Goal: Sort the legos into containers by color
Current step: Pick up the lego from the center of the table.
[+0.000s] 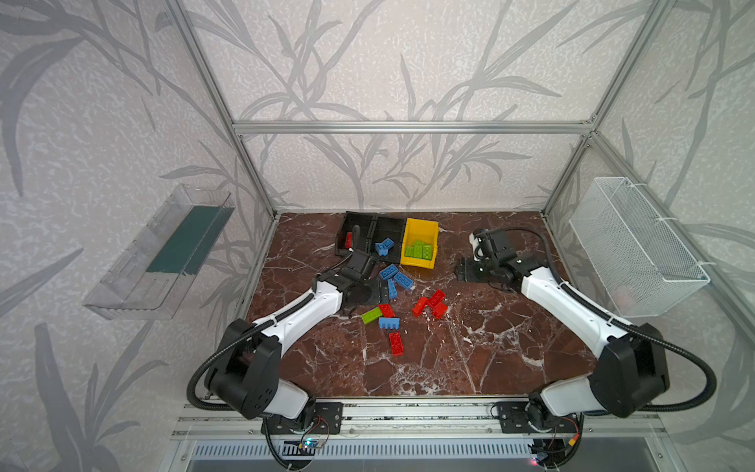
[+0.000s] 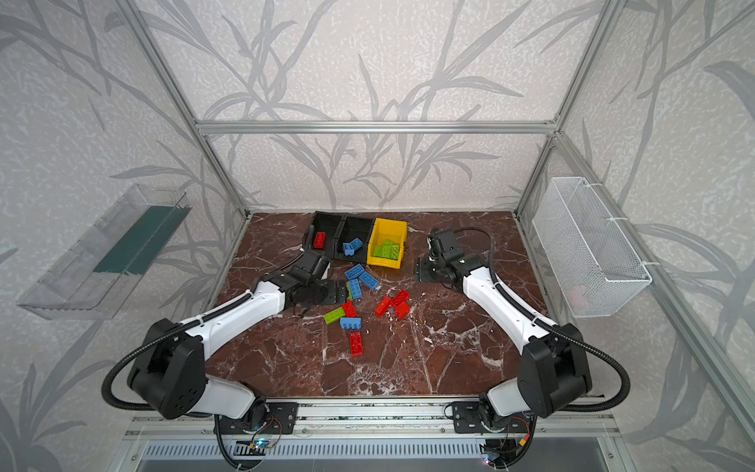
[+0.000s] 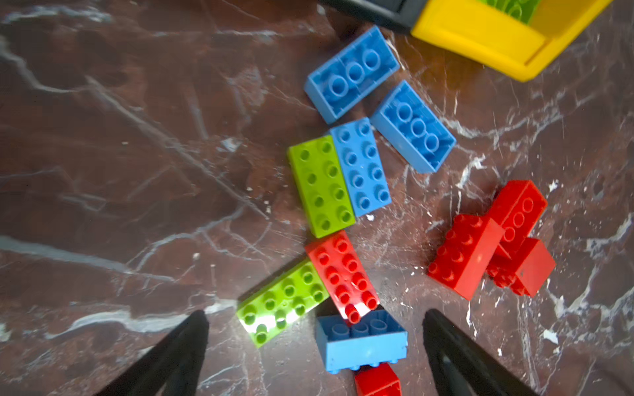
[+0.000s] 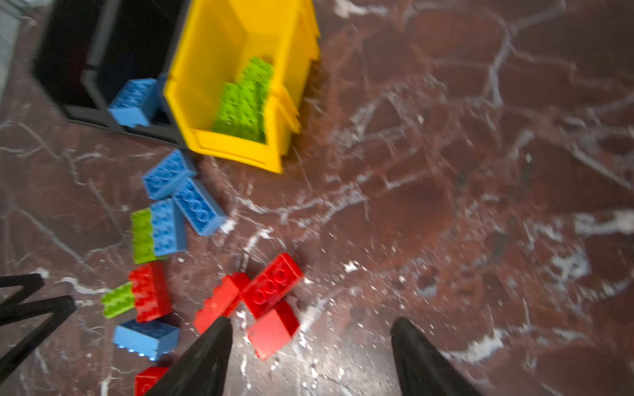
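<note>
Sort roughly half done, by my reckoning. The yellow bin point(image 1: 423, 224) holds several lime green bricks, the middle black bin point(image 1: 390, 227) holds a couple of blue, and the end black bin point(image 1: 354, 222) holds one red brick point(image 1: 349, 240). The three bins stand touching in a row at the back of the bench point(image 1: 490, 347).

Loose legos point(image 3: 363, 164) lie scattered just in front of the bins:
- Three blue lie nearest the yellow bin.
- A lime green brick point(image 3: 320, 187) sits flat against one of those blue.
- A red brick point(image 3: 343, 274) touches a second green and laps onto an overturned blue.
- A heap of three red point(image 3: 487, 240) lies a little apart.

The left claw point(image 3: 315, 314) hangs over the mixed cluster, jaws spread wide, nothing in them. The right claw point(image 4: 310, 321) hovers near the red heap, jaws apart and apparently empty, though that view is smeared.

Step in hand: picking the next brick. The move calls for coming down on one brick across its narrow width. Most neighbours touch, so a brick with free sides looks the easier take.

The bricks are hard, glossy and studded. Several lie underside up or on edge.
</note>
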You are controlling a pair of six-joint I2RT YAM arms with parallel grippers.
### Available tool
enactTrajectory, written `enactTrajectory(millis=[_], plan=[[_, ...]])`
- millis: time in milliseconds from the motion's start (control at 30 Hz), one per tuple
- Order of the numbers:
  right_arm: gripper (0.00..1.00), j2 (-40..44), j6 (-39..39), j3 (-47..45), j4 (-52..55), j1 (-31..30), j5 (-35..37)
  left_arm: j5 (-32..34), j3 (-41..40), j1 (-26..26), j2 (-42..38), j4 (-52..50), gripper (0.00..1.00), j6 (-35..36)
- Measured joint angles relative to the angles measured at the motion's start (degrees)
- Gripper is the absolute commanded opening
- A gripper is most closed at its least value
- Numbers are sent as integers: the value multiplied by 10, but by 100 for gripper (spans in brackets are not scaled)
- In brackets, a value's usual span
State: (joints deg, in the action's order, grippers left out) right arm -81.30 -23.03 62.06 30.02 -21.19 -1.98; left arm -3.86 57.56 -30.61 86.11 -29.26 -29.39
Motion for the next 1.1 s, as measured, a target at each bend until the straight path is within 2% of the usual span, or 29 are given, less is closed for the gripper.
enactTrajectory(millis=[100,267,500,633,867,1100], plan=[[72,38,-10,-55,0,41,0,4,50,-50,56,-10,94,14],[71,73,-16,-78,-8,83,-2,9,139,-111,156,-17,87,45],[70,78,-16,-92,-20,92,-7,14,194,-137,245,-42,82,83],[69,78,-16,-109,-26,92,-15,25,224,-137,279,-59,71,101],[67,71,-16,-114,-32,92,-26,38,247,-131,297,-71,34,124],[65,66,-15,-115,-32,89,-25,36,247,-125,296,-72,19,139]])
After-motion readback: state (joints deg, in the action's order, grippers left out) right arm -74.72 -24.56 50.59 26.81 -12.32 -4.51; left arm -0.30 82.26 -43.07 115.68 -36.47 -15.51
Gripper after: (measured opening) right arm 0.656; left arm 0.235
